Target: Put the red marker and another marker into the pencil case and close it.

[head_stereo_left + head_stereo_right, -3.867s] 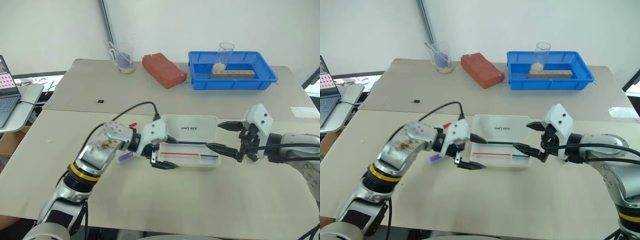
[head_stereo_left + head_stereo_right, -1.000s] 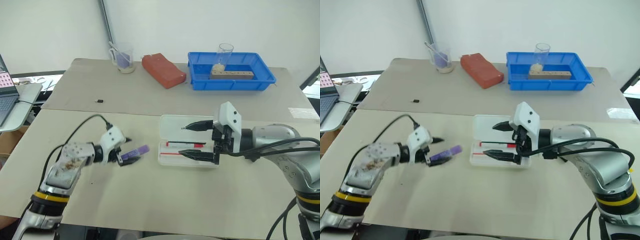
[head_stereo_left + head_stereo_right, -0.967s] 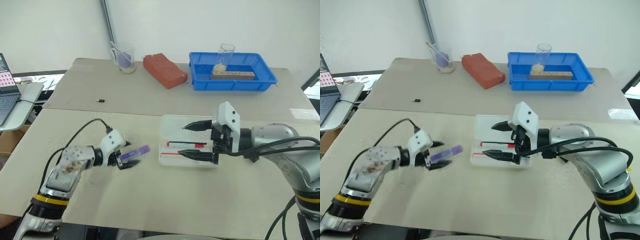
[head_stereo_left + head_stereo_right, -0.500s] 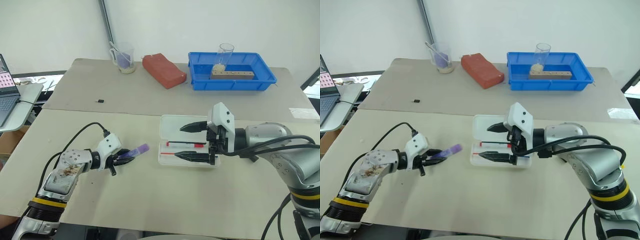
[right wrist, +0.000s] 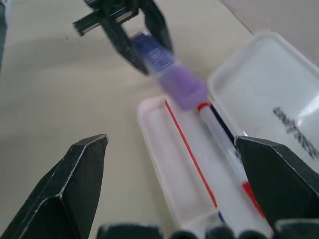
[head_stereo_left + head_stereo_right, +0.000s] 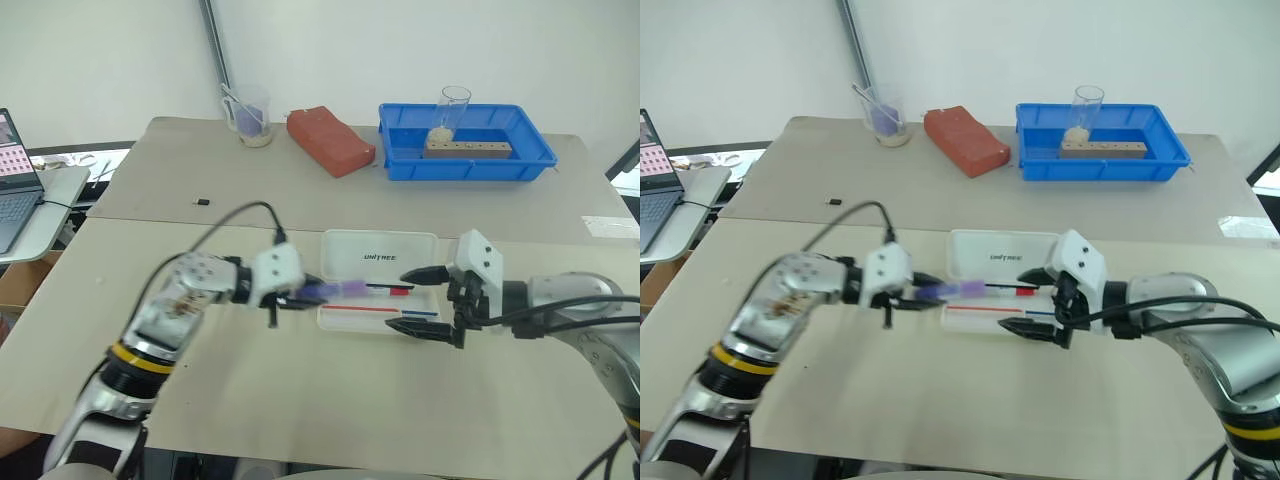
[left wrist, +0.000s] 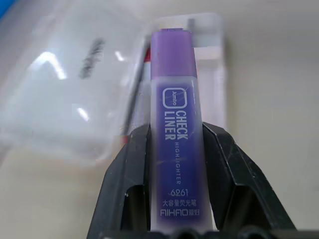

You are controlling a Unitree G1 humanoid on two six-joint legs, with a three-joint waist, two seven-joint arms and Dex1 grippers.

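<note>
Your left gripper has its fingers clamped on the barrel of the purple highlighter, whose cap end reaches over the left end of the open pencil case. The case lies on the bench with its lid folded back on the far side, lettering up. Inside the case's tray you can see the red marker lying lengthwise beside a thin black pen, with a thinner red stick and a blue one nearer the case's front wall. Your right gripper sits at the right end of the case, its fingers spread wide and holding nothing.
</note>
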